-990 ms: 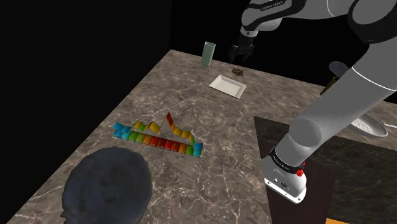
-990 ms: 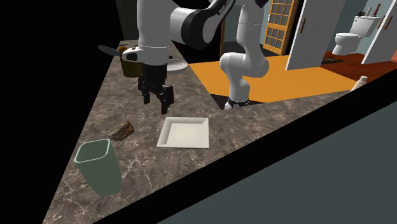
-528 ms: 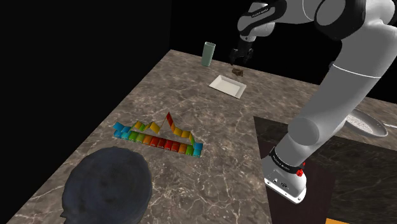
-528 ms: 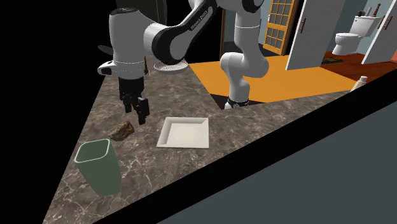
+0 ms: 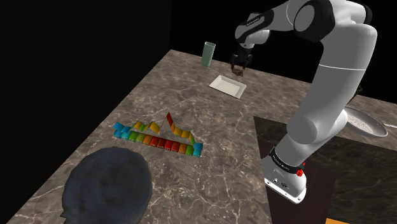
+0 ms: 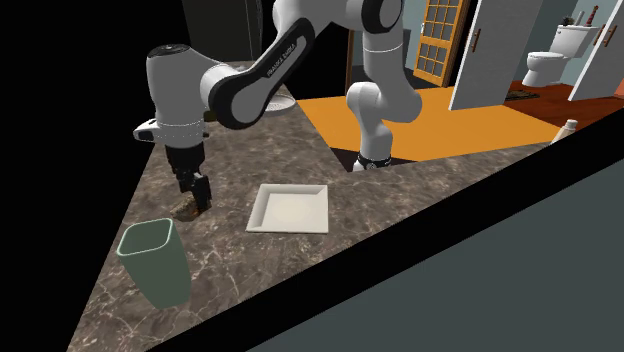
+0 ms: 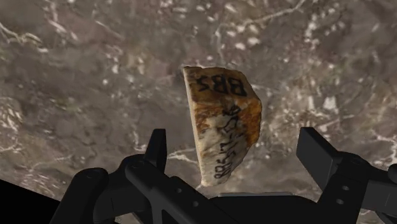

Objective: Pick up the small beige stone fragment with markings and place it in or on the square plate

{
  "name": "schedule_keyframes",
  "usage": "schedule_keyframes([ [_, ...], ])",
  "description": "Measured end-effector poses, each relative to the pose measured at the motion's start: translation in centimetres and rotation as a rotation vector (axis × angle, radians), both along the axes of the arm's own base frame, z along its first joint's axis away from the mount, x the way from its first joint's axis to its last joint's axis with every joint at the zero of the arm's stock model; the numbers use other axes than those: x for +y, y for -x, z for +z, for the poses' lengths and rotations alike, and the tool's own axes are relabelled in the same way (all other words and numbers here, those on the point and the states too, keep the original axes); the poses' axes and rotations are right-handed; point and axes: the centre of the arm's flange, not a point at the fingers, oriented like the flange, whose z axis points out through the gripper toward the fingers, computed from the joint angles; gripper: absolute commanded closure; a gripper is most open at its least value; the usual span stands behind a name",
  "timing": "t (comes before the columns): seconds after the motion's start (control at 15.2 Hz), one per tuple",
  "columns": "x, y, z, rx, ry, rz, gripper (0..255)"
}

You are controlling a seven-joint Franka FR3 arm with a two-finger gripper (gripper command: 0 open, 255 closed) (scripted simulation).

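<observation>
Wide-open hand (image 7: 234, 147) straddles the stone fragment (image 7: 219, 114), seemingly untouched, gaps either side.

Dim, even light lies over the marble counter (image 5: 191, 102), and pale veins catch it around the gripper (image 5: 238, 63). Above the gripper, the white arm (image 5: 343, 57) carries soft highlights on top and grey shading below. The stone fragment (image 7: 222, 121) between the fingers looks brighter than the counter beneath it. Far behind the gripper, the orange floor (image 6: 440, 115) glows brightest.
</observation>
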Motion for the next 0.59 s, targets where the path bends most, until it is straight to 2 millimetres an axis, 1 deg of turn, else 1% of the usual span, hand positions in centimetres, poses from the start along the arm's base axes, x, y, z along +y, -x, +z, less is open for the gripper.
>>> schedule_keyframes([
  [0.26,-0.2,-0.1,-2.1,0.0,0.0,-0.001,0],
  [0.59,-0.3,-0.1,-2.5,0.0,0.0,-0.001,0],
])
